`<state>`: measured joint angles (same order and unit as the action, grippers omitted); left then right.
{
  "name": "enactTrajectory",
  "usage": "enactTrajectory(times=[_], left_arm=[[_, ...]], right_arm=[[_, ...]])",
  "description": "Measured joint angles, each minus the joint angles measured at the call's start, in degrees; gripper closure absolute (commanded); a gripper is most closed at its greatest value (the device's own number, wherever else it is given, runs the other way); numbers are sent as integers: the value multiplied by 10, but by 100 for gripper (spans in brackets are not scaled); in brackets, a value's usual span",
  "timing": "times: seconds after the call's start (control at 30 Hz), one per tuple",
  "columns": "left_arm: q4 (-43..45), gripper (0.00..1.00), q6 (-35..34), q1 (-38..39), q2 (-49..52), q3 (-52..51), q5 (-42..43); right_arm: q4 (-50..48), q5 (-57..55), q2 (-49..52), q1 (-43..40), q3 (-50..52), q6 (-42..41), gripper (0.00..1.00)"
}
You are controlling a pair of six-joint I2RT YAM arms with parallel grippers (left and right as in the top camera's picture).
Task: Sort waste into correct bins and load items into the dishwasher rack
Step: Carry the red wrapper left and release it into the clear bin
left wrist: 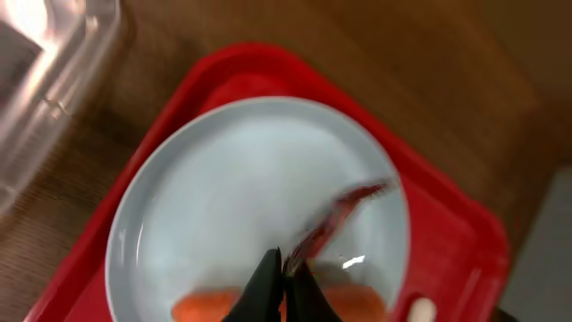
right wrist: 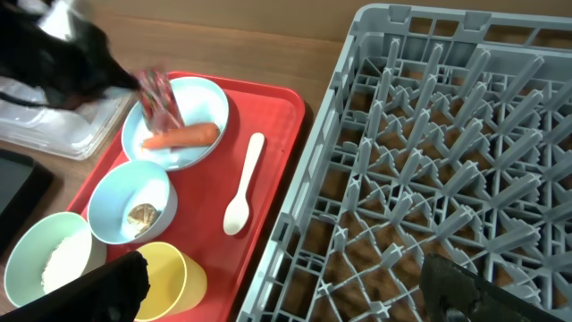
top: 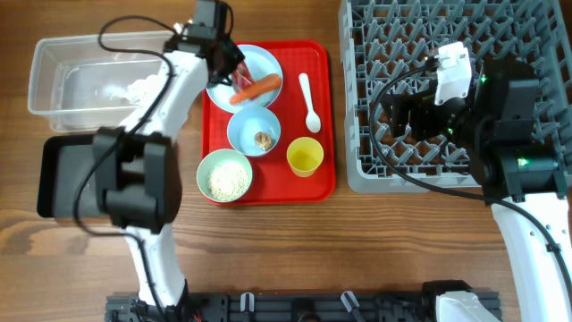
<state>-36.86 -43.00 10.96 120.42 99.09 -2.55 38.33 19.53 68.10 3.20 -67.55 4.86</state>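
Left gripper (left wrist: 284, 268): your black fingers are clenched on a strip of the wrapper, and the tips meet over the plate.
Wrapper (left wrist: 344, 210): thin, crinkled red-and-white film, blurred. It trails from the pinch above the plate, and you cannot tell whether its free end touches the glaze.
Plate (top: 266, 59): pale blue, round, smooth and glossy, with a shallow raised rim. It sits in the red tray's top-left corner in the overhead view.
Carrot piece (top: 257, 88): an orange, tapered stub lying flat on the plate.
Red tray (top: 317, 54): a flat, glossy plastic rectangle with rounded corners and a low lip, set between the bins and the rack.
Spoon (top: 308, 100): small, white and smooth, lying on the tray to the right of the plate.
Middle bowl (top: 241, 125): pale blue and round, holding a small brown scrap (top: 263, 139).
Rice bowl (top: 202, 165): pale blue-green, filled with granular white rice (top: 228, 182).
Cup (top: 305, 156): small, yellow and round, standing upright beside the middle bowl.
Clear tub (top: 63, 72): translucent, rectangular and round-cornered, with a white wad (top: 121, 89) inside.
Black tray (top: 54, 174): matte and shallow, just below the tub.
Rack (top: 420, 36): a grey square lattice with tapered upright pegs.
Right gripper (right wrist: 281, 268): released, with your fingers spread wide and empty over the rack's left side.
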Motion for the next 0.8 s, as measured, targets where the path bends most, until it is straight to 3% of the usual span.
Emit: enactTrajectory(times=[0.3, 0.47, 0.8], left_arm=[[-23, 96, 23, -4, -70, 0, -2], [-76, 96, 27, -27, -115, 0, -2], [-181, 96, 31, -199, -170, 0, -27]], right_arm=[[0, 0, 0, 0, 0, 0, 0], [0, 0, 0, 0, 0, 0, 0], [-1, 4, 0, 0, 0, -1, 0]])
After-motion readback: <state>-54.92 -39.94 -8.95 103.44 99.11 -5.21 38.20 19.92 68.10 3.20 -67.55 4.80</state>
